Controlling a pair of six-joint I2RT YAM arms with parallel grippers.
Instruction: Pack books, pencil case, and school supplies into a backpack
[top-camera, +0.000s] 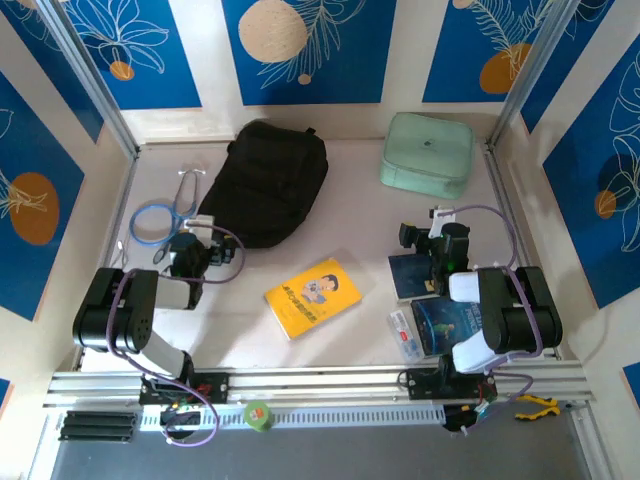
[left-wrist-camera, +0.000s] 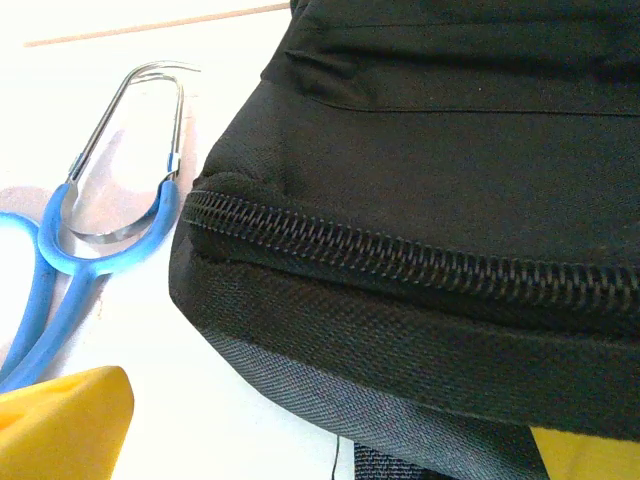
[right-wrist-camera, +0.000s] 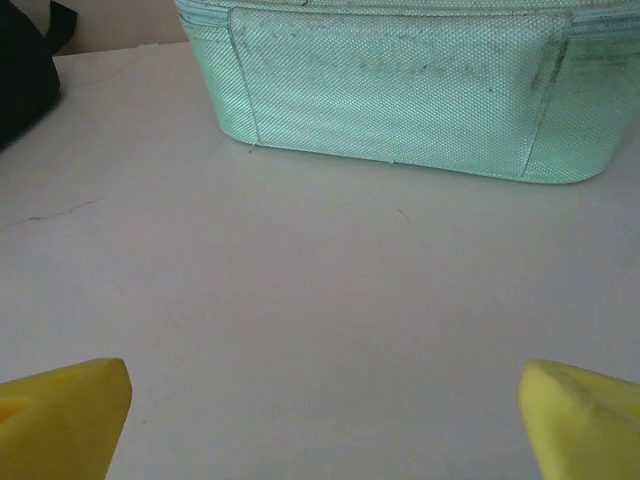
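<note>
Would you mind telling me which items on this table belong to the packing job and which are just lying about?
For the job: backpack, yellow book, navy book, blue book, pencil case.
Lying about: mint-green pouch, blue stethoscope.

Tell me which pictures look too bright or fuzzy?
Left wrist view: the table glares white, the backpack zipper is sharp, the near yellow pincer fingertip is fuzzy. Right wrist view: the mint pouch is crisp. Top view: even light, soft shadows.
</note>
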